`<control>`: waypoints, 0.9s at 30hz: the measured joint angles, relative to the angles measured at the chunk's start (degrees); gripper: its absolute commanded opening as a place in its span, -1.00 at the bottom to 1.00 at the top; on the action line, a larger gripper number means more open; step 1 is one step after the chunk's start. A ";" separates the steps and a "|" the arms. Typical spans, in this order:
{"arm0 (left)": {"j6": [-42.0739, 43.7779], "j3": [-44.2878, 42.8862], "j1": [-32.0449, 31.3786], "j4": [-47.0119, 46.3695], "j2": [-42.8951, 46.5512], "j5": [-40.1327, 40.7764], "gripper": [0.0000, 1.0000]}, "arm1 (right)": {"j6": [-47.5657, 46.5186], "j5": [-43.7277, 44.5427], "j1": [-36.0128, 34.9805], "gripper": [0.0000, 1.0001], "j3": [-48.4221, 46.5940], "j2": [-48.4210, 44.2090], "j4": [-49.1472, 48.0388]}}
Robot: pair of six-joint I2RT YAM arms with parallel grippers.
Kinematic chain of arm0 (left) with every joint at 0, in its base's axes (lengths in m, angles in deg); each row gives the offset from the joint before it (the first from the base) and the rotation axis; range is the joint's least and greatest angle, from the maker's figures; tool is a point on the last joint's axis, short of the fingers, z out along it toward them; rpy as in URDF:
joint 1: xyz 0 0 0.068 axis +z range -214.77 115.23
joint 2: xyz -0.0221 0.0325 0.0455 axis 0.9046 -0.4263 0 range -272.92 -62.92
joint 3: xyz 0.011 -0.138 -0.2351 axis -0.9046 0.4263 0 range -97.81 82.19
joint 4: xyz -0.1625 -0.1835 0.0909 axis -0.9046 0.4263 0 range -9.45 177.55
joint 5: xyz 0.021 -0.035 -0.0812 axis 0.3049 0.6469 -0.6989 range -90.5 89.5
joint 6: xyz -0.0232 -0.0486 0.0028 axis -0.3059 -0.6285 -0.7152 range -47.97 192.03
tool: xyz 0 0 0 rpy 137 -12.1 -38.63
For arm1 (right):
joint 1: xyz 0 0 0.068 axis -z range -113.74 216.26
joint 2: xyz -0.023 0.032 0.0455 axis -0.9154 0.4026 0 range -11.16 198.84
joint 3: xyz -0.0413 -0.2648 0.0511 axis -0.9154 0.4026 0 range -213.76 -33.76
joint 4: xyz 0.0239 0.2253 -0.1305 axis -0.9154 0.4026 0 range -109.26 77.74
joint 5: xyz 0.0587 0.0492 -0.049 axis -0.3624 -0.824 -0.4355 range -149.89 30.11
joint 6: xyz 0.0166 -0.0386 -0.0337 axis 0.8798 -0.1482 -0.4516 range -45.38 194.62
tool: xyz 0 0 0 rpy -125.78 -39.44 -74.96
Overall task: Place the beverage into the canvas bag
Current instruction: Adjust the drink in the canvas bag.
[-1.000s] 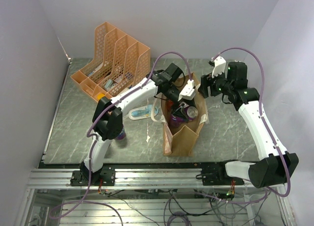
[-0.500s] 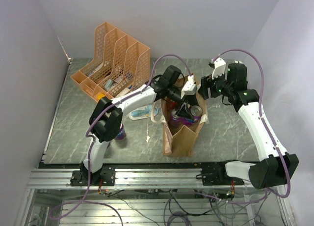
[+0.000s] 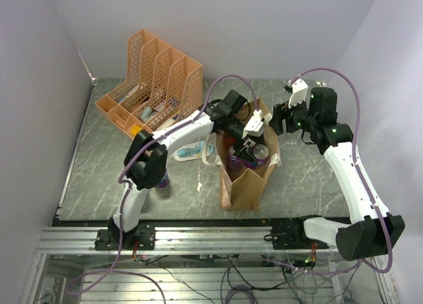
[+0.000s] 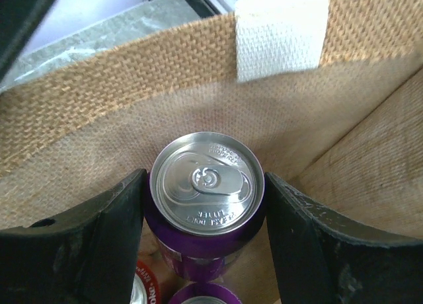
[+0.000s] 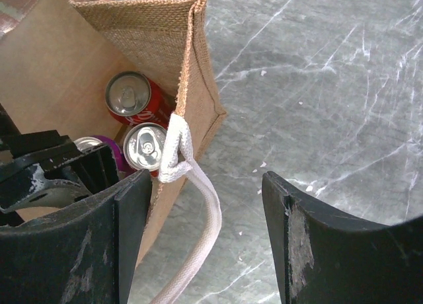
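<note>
**Finding:** The left gripper [image 4: 203,197] is closed on the purple can [image 4: 207,182]. The can is upright inside the canvas bag [image 4: 132,73], with other cans [image 4: 198,294] at its 9 o'clock. The right gripper [image 5: 205,178] hangs open and empty at the bag's 2 o'clock corner, seen from above.

**Recommendation:** Lower until the can seats, keeping it vertical. Release, then lift straight out, clear of the white handle [image 4: 281,33].

Seen from high above the near edge of the bench [image 3: 99,178], facing its far edge; from both wrists, close down into the canvas bag [image 3: 248,185], shared by all.
</note>
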 measured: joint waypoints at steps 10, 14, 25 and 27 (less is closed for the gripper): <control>19.45 -3.89 1.44 16.52 -4.11 5.40 -0.86 | 0.26 -0.33 0.04 0.33 0.00 0.04 -0.07; 21.77 -4.13 1.53 18.12 -4.13 5.64 -0.86 | 0.35 -0.50 0.17 0.33 0.00 0.31 -0.11; 19.39 -3.19 1.53 15.65 -4.13 4.85 -0.86 | 0.39 -1.14 0.31 0.33 0.00 1.90 -0.13; 17.94 -2.45 1.46 14.05 -4.13 4.31 -0.86 | 0.39 -1.31 0.31 0.33 0.00 1.97 -0.13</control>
